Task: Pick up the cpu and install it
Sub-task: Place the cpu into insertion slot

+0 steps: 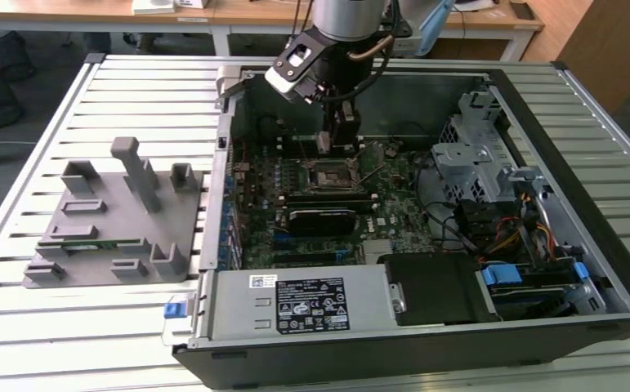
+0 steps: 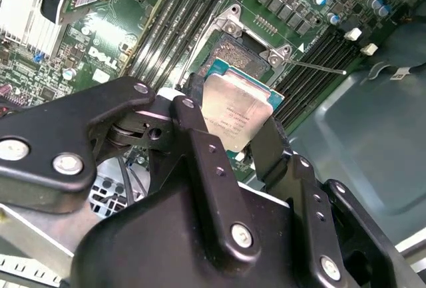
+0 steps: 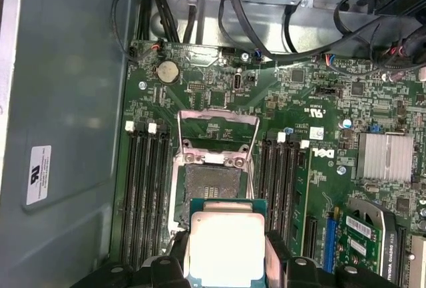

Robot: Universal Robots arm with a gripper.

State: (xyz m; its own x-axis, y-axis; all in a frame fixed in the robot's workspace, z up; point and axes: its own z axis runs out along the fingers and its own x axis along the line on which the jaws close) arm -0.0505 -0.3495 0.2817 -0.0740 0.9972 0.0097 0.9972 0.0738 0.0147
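In the exterior view, an open computer case (image 1: 402, 359) is seen lying on the slatted bench (image 1: 129, 82) toward the edge at the exterior view's right, a motherboard (image 1: 396, 184) fixed inside it. The end effector (image 1: 337, 139) is held inside the case above the socket (image 1: 331, 174). A grey fixture (image 1: 118, 220) is set near the opposite edge. In the second wrist view, the cpu (image 2: 236, 112) is seen clamped between the fingers (image 2: 200, 148), tilted, close above the socket. In the first wrist view, the socket's contact field is exposed beneath the raised load plate (image 3: 218, 128).
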